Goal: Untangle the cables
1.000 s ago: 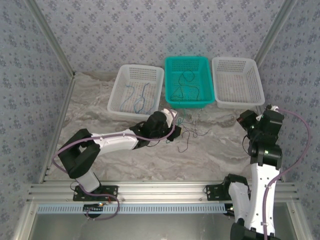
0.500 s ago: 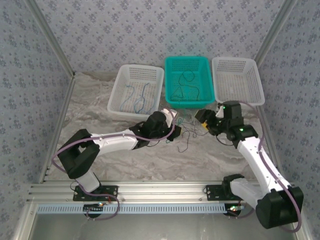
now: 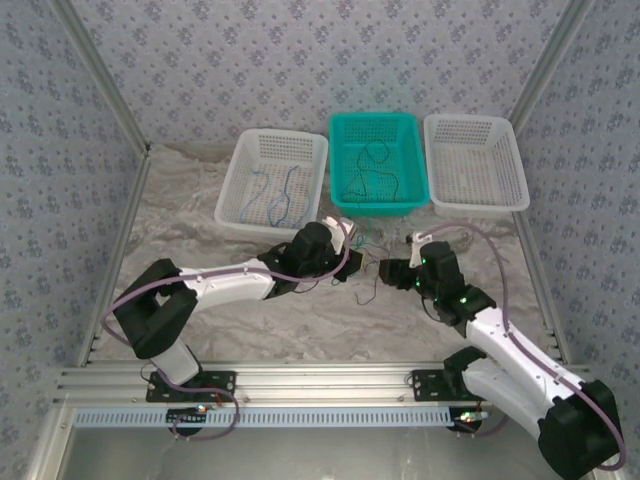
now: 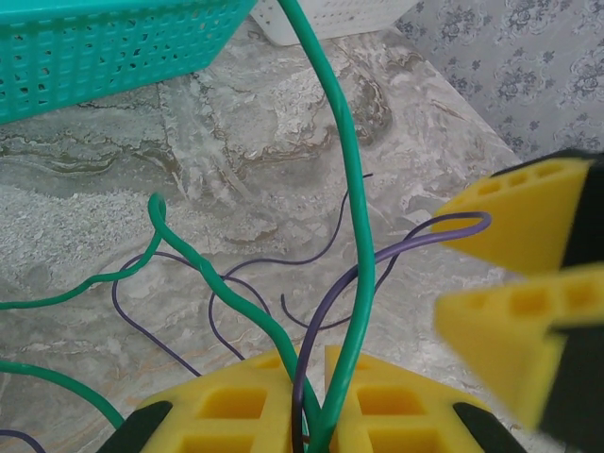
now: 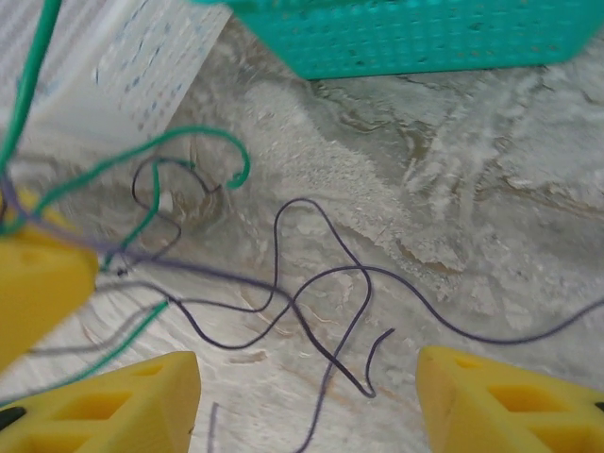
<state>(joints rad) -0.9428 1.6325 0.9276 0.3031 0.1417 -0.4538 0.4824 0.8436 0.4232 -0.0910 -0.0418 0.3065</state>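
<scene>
Top external: right end effector (image 3: 392,272) has swung in open beside cables (image 4: 357,217) clamped by left end effector (image 3: 347,262), so separating can start.

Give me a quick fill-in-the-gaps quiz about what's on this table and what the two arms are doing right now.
Of the three baskets, the teal basket stands in the ____.
The left gripper pinches a purple wire and a green wire between fingers coloured ____.
The right gripper hangs above a dark wire with its jaws ____.
Missing words: middle; yellow; open.
</scene>
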